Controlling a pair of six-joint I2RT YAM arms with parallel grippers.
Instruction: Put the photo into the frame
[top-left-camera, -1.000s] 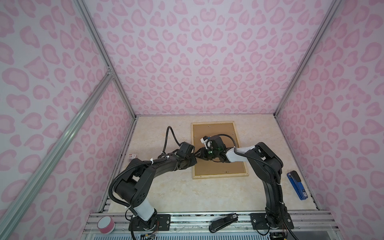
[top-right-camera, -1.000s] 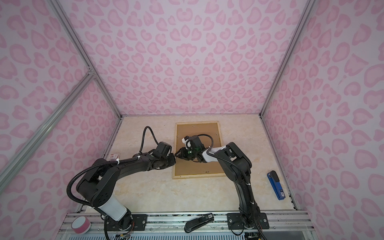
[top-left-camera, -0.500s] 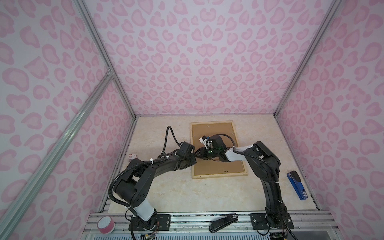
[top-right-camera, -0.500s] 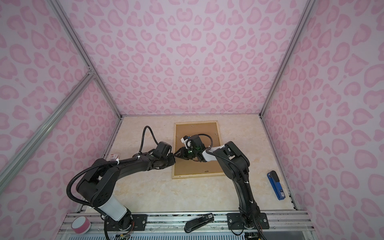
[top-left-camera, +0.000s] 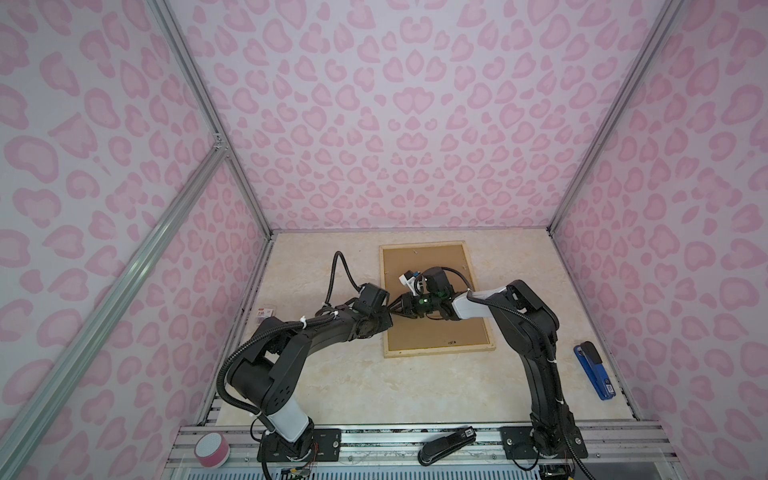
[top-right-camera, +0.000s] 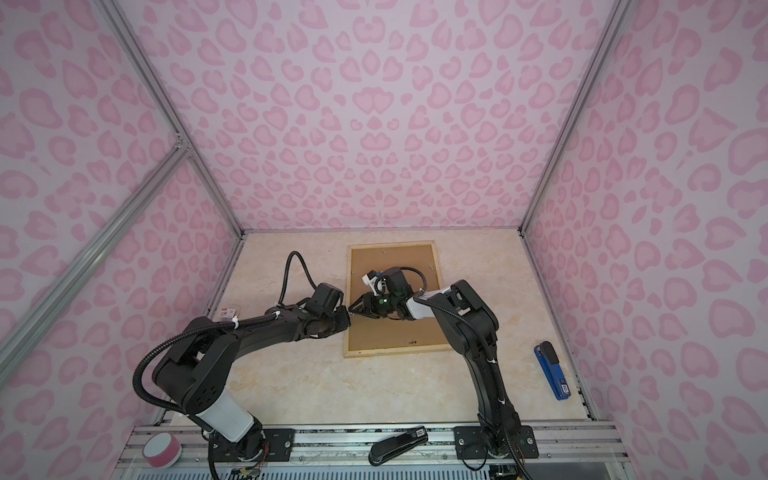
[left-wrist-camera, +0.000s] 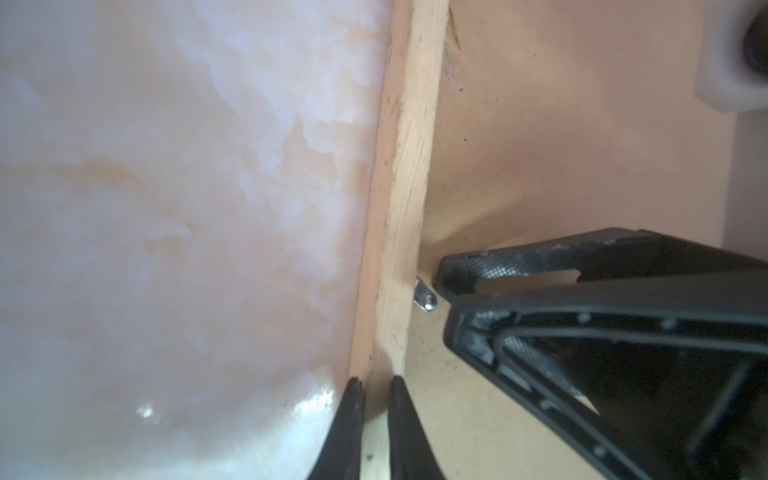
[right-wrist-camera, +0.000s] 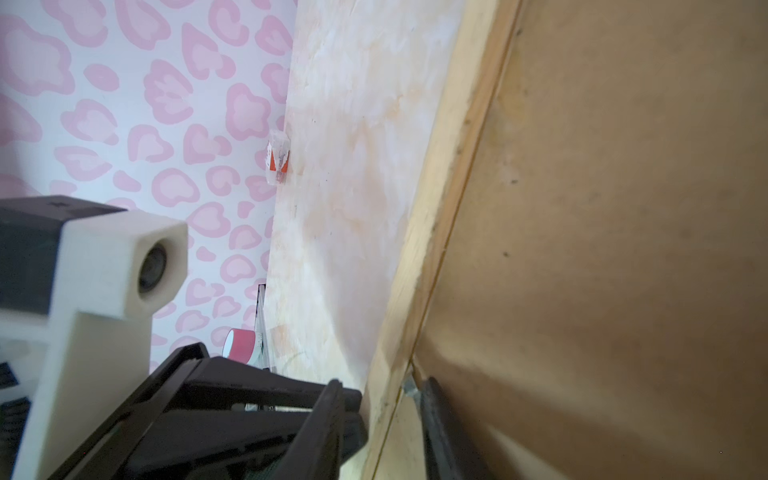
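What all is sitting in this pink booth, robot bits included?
frame: one, pale wood, flat at the table's middle back
backing board: one, brown, inside the frame
metal tab: one seen, silver, on the frame's inner edge
blue stapler: one, near the table's right edge
black stapler: one, on the front rail
tape roll: one, pink, front left on the rail
small packet: one, red and white, at the table's left edge
table: one, beige marbled
walls: pink spotted, all round
left arm: one, black
right arm: one, black
left fingers: black, closed on the frame's left strip
right fingers: black, apart, at the metal tab
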